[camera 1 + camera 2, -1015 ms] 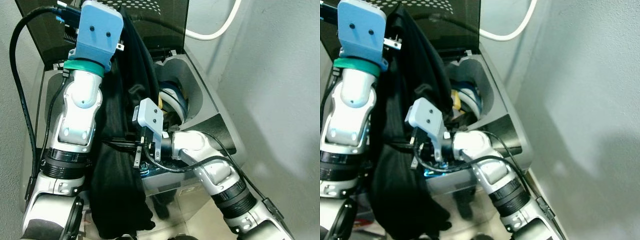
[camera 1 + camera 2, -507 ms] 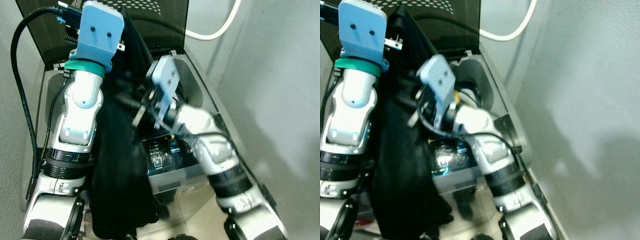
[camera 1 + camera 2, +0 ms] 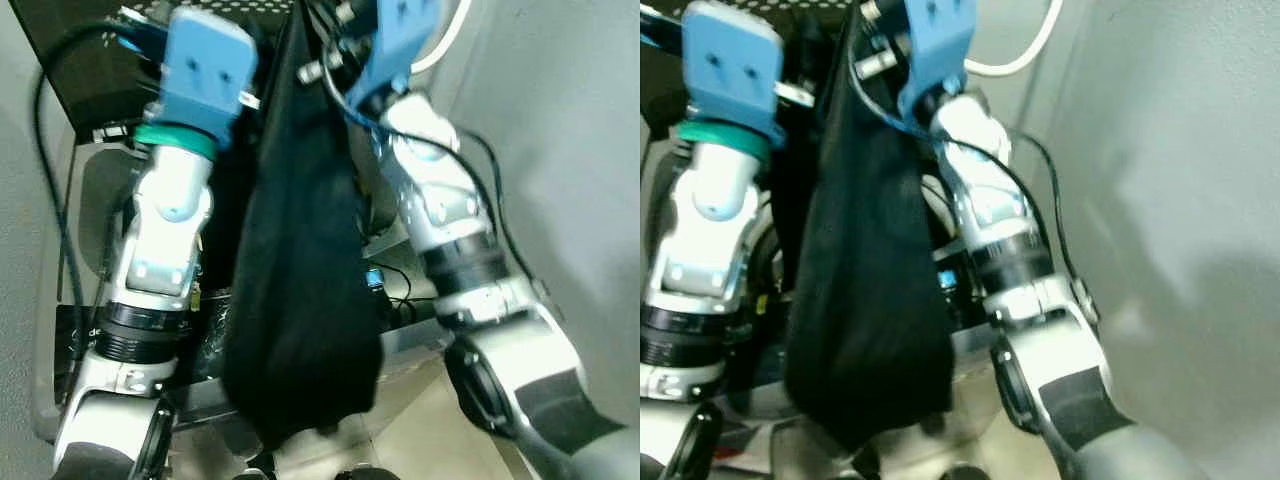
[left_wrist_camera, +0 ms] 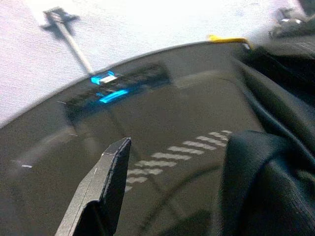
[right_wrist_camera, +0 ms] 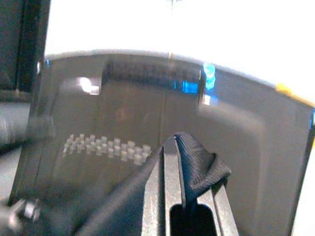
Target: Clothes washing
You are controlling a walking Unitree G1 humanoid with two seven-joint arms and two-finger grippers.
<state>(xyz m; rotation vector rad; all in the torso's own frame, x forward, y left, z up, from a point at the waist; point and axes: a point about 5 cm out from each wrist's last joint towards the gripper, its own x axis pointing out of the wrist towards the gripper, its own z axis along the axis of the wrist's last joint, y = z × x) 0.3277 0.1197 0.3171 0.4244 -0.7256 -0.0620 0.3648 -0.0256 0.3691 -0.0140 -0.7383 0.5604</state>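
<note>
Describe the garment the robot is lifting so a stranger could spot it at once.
Start at the top-loading washing machine against the grey wall, its dark lid raised. Between the two silver arms above it hangs the black garment, a long limp drape reaching below the machine's front. Its top edge is pinched in the right claw; it is the one soft, matte black thing among hard silver and blue parts.

I can't read any text, brand, number or sign from here. The washer's control panel shows a blue glow, and the lid carries blue lights and rows of pale marks, all too blurred to read.
</note>
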